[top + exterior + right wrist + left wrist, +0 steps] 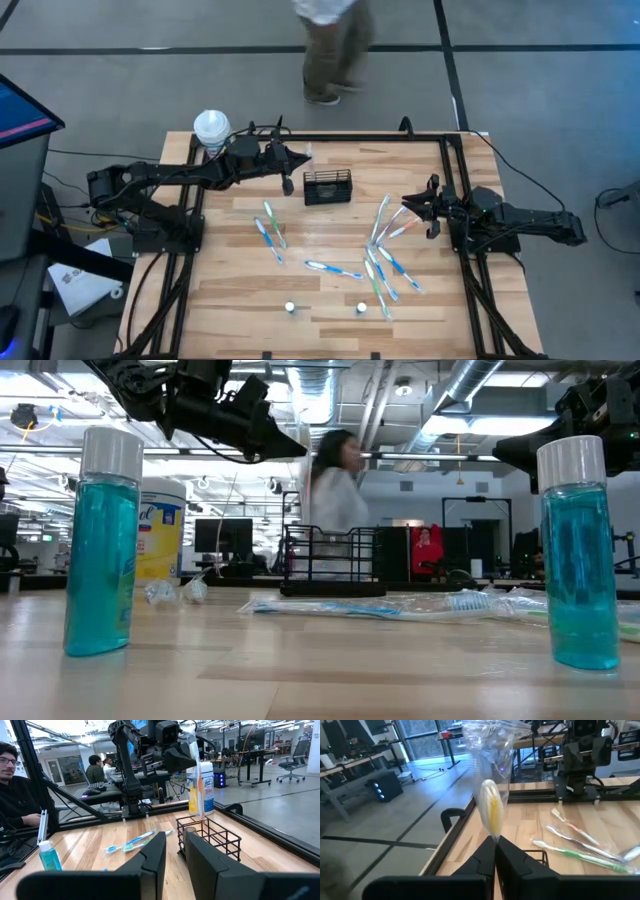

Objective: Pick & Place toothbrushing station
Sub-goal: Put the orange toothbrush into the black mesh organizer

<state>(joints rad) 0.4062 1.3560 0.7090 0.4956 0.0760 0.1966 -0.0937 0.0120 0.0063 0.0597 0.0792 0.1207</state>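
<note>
Black wire-mesh station (327, 187); left fingers (495, 851) clamp a probably clear-wrapped toothbrush (491, 810); right fingers (172, 851) apart.

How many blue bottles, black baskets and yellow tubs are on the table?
Blue bottles: 2
Black baskets: 1
Yellow tubs: 1
Total: 4
</note>
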